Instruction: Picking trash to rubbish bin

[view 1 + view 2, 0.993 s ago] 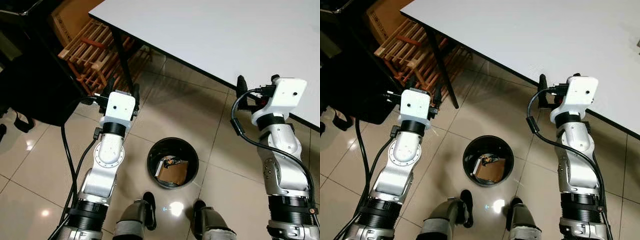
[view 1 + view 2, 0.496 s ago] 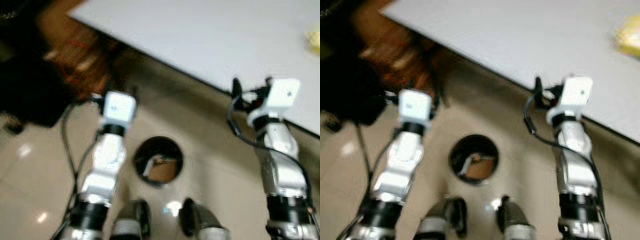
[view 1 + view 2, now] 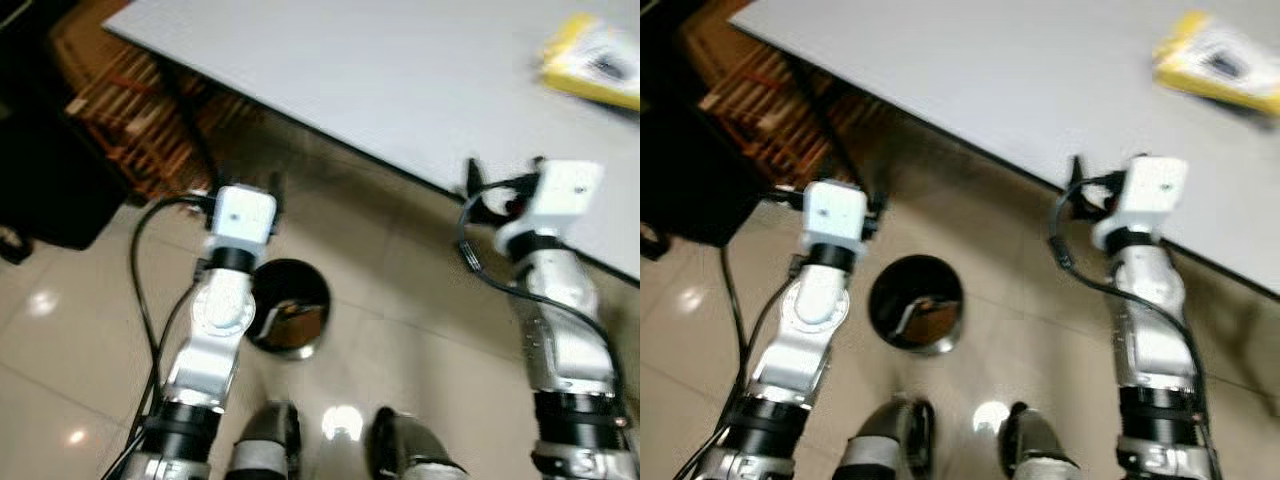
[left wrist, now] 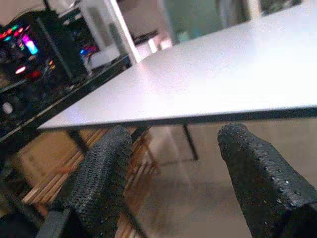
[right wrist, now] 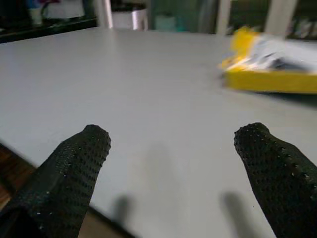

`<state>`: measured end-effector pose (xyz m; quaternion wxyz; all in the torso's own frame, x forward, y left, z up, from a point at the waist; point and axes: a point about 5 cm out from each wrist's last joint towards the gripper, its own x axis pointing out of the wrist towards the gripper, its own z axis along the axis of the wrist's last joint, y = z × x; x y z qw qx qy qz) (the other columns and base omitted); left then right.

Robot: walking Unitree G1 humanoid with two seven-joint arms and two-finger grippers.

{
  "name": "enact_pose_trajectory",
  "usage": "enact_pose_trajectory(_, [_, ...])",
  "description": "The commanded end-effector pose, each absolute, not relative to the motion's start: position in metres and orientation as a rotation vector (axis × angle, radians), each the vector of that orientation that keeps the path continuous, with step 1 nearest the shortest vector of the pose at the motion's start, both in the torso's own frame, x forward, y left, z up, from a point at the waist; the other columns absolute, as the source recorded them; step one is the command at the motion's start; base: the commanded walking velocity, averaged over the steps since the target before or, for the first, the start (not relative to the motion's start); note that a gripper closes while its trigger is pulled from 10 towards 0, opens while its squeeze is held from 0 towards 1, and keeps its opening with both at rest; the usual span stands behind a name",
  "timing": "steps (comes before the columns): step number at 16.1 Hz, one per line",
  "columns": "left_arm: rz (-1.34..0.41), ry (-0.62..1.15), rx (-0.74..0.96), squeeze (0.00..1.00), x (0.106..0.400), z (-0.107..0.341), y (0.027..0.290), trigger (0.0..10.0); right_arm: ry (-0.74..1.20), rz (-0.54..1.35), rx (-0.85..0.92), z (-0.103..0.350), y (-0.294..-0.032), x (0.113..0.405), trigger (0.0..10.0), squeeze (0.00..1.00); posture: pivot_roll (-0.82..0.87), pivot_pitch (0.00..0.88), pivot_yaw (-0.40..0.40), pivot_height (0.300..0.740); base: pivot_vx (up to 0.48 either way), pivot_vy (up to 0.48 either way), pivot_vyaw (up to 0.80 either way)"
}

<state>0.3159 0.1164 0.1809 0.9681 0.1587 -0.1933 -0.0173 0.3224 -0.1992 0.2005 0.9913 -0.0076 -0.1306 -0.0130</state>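
Yellow packet (image 3: 592, 72) sits on white table (image 3: 400, 80), far right side, well ahead of right gripper (image 5: 173, 163). Right arm way nearer. Packet's long axis roughly crosswise to fingers. Both grippers wide, empty; left gripper (image 4: 173, 173) near table edge.

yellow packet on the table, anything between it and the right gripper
Nothing: in the right wrist view, bare white table runs from the open right gripper to the yellow packet.

The camera is swinging toward the robot's right, bringing a yellow packet (image 3: 592, 68) on the table (image 3: 400, 90) into sight. The bin (image 3: 290, 320) is sliding leftward in frame.
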Motion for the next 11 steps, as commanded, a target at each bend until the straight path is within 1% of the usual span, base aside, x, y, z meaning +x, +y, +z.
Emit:
enact_pose_trajectory(1, [-0.008,-0.373,0.326,0.00,0.3162,0.1781,0.1244,10.0,-0.247,-0.009,0.006,0.1964,-0.1943,0.3213,10.0,0.00,0.05,0.295,0.077,0.740,0.000,-0.375,-0.80])
enact_pose_trajectory(3, [-0.014,-0.376,0.324,0.00,0.3164,0.1783,0.1224,10.0,-0.250,-0.008,0.003,0.1966,-0.1940,0.3208,10.0,0.00,0.05,0.292,0.077,0.740,0.000,-0.369,0.00])
enact_pose_trajectory(5, [-0.016,-0.378,0.321,0.00,0.3164,0.1787,0.1210,10.0,-0.247,-0.008,0.007,0.1960,-0.1942,0.3204,10.0,0.00,0.05,0.288,0.077,0.740,0.000,-0.368,-0.80])
enact_pose_trajectory(8, [-0.020,-0.385,0.322,0.00,0.3167,0.1800,0.1210,10.0,-0.249,-0.006,0.009,0.1962,-0.1931,0.3206,10.0,0.00,0.05,0.289,0.077,0.740,0.000,-0.351,0.00])
enact_pose_trajectory(11, [-0.020,-0.390,0.323,0.00,0.3172,0.1817,0.1218,10.0,-0.253,-0.003,0.009,0.1964,-0.1912,0.3206,10.0,0.00,0.05,0.286,0.079,0.740,0.000,-0.345,-0.78])
